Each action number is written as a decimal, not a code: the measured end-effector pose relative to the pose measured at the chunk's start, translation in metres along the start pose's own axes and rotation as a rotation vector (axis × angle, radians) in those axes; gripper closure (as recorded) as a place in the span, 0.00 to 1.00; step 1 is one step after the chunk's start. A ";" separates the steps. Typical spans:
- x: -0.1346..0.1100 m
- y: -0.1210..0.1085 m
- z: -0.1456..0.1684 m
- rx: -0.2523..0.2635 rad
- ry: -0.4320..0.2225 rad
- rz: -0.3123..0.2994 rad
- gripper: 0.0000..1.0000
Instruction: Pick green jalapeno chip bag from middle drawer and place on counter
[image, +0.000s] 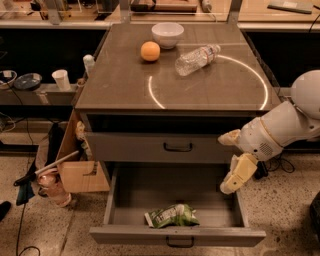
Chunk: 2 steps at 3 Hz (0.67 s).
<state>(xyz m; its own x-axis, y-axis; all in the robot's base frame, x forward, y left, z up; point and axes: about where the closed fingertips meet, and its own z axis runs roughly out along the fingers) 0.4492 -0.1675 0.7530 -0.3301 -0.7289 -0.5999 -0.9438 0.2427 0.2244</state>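
Well below-left of parted fingers (239, 172): bag (172, 216)

the single camera looks down from high in front, at mid range: counter (120, 85) at 12 o'clock, middle drawer (150, 235) at 6. the gripper (236, 174) hangs at 4 o'clock.

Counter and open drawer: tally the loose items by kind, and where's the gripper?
white bowl: 1, on the counter
orange: 1, on the counter
water bottle: 1, lying on the counter
green jalapeno chip bag: 1, in the middle drawer
Total: 4
The gripper hangs over the drawer's right side, apart from the bag.
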 end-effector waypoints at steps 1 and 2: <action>0.000 0.000 0.000 0.000 0.000 0.000 0.00; 0.002 0.000 0.003 0.051 0.025 0.004 0.00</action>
<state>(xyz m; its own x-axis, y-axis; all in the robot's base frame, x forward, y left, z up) 0.4483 -0.1666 0.7495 -0.3336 -0.7434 -0.5797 -0.9425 0.2774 0.1866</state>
